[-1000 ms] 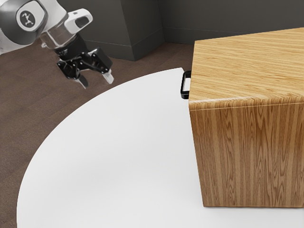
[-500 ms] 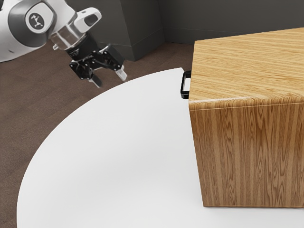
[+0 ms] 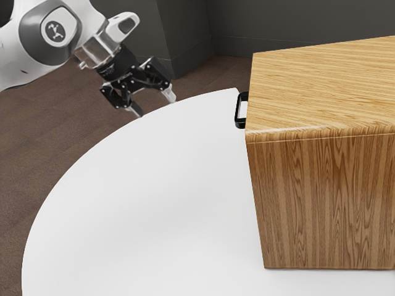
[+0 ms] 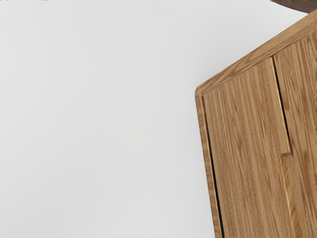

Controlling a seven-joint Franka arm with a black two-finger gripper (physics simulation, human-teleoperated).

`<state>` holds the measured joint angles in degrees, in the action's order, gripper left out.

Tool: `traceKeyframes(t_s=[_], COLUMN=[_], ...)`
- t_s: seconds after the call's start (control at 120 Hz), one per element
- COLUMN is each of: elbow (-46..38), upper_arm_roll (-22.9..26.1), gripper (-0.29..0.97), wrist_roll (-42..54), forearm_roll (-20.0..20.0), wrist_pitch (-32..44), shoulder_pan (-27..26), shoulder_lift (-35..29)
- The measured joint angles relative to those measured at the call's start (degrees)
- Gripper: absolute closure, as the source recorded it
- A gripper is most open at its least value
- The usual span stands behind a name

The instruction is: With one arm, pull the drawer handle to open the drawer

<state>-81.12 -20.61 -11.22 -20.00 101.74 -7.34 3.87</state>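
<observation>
Dark wooden floor (image 3: 37, 160) and grey walls (image 3: 278, 18) surround a round white desk (image 3: 154, 203) that carries the one piece of furniture in the scene.

The end effector (image 3: 154, 103) hangs above the desk's far edge in the exterior view, with its two black fingers spread apart and nothing between them. It is tilted so that the open fingers point toward the exterior view's right, which is where the target lies. That attitude suits an approach: open jaws can slide around a bar, and shut ones could not. The white arm (image 3: 49, 37) enters from the upper left and has plenty of reach in hand.

Bare desk separates the end effector from the drawer handle (image 3: 240, 110), a small black loop standing off the wooden cabinet's (image 3: 321, 185) hidden face, near its top corner. The two are well apart. The handle sits close against the cabinet, so the drawer appears shut and the pull is not yet begun.

The wrist view looks across the desk (image 4: 99, 124) at the cabinet (image 4: 302, 99). A panel (image 4: 242, 158) outlined by thin seams lies flush there and is probably the drawer front. Next, the fingers likely need to line up on either side of the loop.
</observation>
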Motion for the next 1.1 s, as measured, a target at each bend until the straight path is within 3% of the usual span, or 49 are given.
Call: traceKeyframes(t_s=[0.292,1.1], elbow=[2.92,2.97], upper_arm_roll=[1.57,5.18], gripper=[0.00,0.00], wrist_roll=[-4.82,-12.69], forearm_roll=[-2.07,-4.15], wrist_pitch=[0.79,5.66], shoulder_pan=[-0.29,-1.71], shoulder_lift=[3.35,3.95])
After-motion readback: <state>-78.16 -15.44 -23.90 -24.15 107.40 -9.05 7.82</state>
